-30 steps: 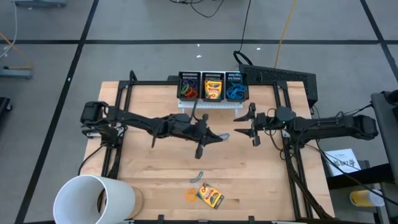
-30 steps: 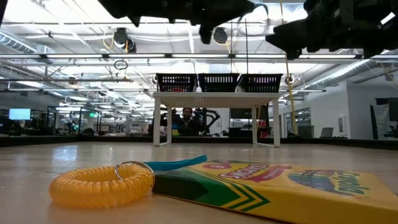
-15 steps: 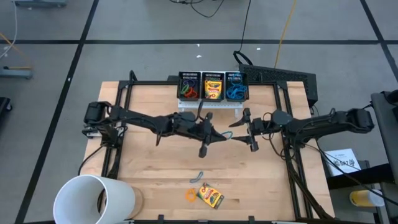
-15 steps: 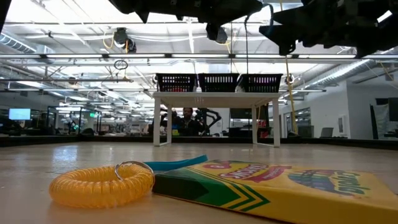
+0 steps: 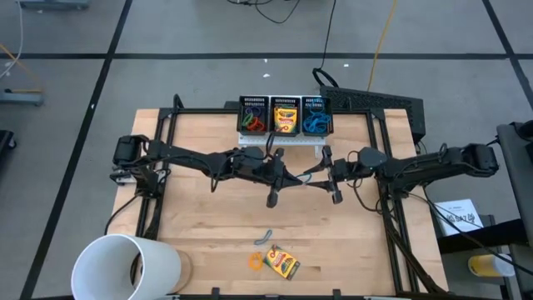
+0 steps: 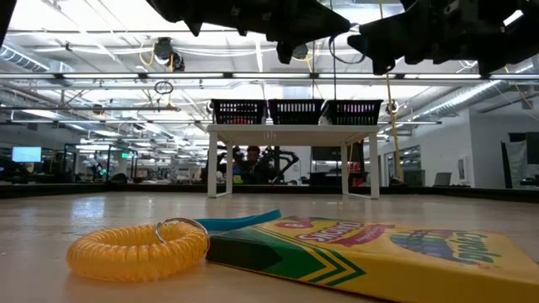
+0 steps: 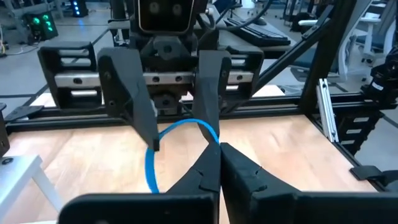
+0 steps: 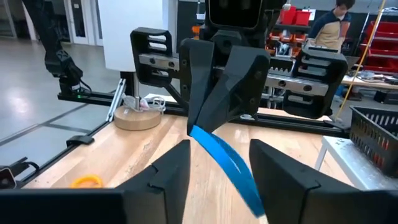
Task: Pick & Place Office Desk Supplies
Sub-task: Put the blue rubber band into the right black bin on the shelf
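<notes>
While mid-handover above tabletop (image 5: 208,217), just in front of mesh bins (image 5: 286,116): blue rubber-band loop (image 7: 163,148) pinched in left gripper (image 5: 293,179) jaws; right gripper (image 5: 321,173) jaws spread around loop, not yet clamped. Probably transfer for binning.

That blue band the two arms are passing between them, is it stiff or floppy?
Probably floppy: the blue band, pinched in the left gripper, curves and droops rather than standing straight. It looks thin and likely light, bending between the right gripper's fingers. It could slip, since only a small bit is gripped.
</notes>
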Controlling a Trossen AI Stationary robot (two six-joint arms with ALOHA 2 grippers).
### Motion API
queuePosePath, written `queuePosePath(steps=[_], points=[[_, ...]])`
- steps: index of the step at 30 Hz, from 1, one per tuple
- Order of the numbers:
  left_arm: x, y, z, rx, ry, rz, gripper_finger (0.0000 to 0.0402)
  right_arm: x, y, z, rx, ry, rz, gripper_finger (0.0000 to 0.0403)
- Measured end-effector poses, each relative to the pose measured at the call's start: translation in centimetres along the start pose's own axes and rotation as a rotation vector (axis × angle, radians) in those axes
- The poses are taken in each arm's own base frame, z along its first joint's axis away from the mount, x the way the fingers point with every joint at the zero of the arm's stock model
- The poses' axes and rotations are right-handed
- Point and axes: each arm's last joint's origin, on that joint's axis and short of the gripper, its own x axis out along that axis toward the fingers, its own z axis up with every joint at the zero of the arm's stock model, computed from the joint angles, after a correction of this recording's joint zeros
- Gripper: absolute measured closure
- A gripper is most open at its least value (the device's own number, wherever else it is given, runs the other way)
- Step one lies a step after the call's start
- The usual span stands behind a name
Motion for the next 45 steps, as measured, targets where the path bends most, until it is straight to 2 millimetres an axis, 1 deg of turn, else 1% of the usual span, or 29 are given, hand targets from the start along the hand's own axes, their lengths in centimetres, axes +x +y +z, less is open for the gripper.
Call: queuePosePath(steps=[6,9,16,18,21,25,28,34,36,38,40,42,45], points=[[0.0,0.2,0.0,0.0,0.001,0.006,0.0392,-0.6,0.1,0.4,-0.005,0.009,0.001,0.0297],[0.0,0.3,0.0,-0.001,0.001,0.007,0.0398,-0.7,0.1,0.4,-0.022,0.011,0.001,0.0324],[0.0,0.3,0.0,-0.005,-0.002,0.008,0.039,-0.5,0.1,-0.1,-0.074,0.046,0.003,0.0389],[0.0,0.3,0.0,-0.005,-0.002,0.008,0.0396,-0.5,0.1,0.0,-0.092,0.041,0.003,0.0398],[0.0,0.3,0.0,-0.002,-0.002,0.008,0.0397,-0.6,0.1,0.1,-0.089,0.034,0.001,0.0398],[0.0,0.3,0.0,-0.002,-0.001,0.012,0.0373,-0.9,-0.1,0.4,-0.041,0.025,-0.013,0.0401],[-0.2,0.2,0.2,0.0,-0.002,0.076,0.0348,-1.2,-0.4,0.5,0.003,0.029,-0.034,0.0401],[-0.5,-0.2,0.1,0.04,0.056,0.174,0.0271,-1.5,-0.8,0.6,0.058,0.026,-0.054,0.0402],[-1.3,-0.4,0.7,0.038,0.069,0.183,0.0242,-1.5,-0.8,0.4,0.063,0.039,-0.058,0.0402],[-2.3,-0.4,1.9,0.011,0.045,0.189,0.0216,-1.5,-0.8,0.3,0.068,0.052,-0.07,0.0402],[-4.1,-0.4,3.2,0.01,0.058,0.198,0.0195,-1.6,-1.1,0.2,0.091,0.067,-0.115,0.0402],[-6.2,-0.3,4.6,0.017,0.063,0.207,0.0178,-1.5,-1.6,0.4,0.122,0.089,-0.162,0.0402],[-9.4,-0.1,6.2,-0.024,0.081,0.236,0.0164,-1.2,-2.2,1.7,0.141,0.134,-0.185,0.0402]])
